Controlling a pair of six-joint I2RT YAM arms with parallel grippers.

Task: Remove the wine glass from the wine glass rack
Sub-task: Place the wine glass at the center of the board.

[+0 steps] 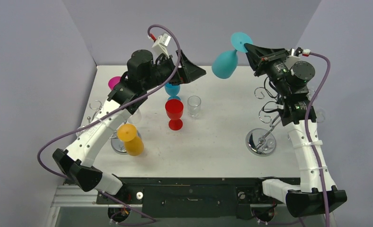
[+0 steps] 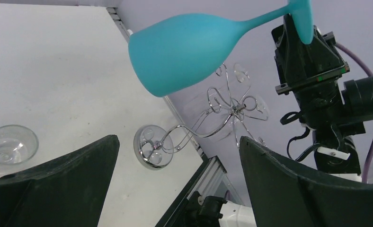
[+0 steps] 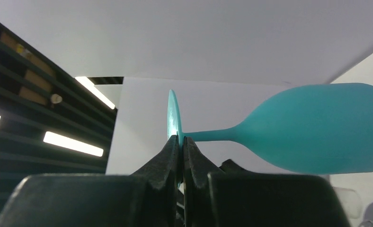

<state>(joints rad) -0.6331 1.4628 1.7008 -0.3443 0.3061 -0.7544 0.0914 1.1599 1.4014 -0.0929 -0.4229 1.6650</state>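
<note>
A teal wine glass (image 1: 224,64) hangs tilted in the air over the back of the table, clear of the chrome wine glass rack (image 1: 262,140) at the right. My right gripper (image 1: 247,49) is shut on the thin edge of the glass's foot (image 3: 173,113), with the bowl (image 3: 317,127) pointing left. My left gripper (image 1: 199,71) is open just left of the bowl, with nothing between its fingers. In the left wrist view the bowl (image 2: 189,52) floats above and beyond the left gripper (image 2: 177,141), apart from both fingers, and the rack (image 2: 208,118) shows behind.
A second chrome rack (image 1: 95,111) at the left carries an orange glass (image 1: 131,139) and a magenta one (image 1: 114,82). Mid-table stand a red goblet (image 1: 174,112), a clear tumbler (image 1: 194,106) and another teal glass (image 1: 172,90) under my left arm.
</note>
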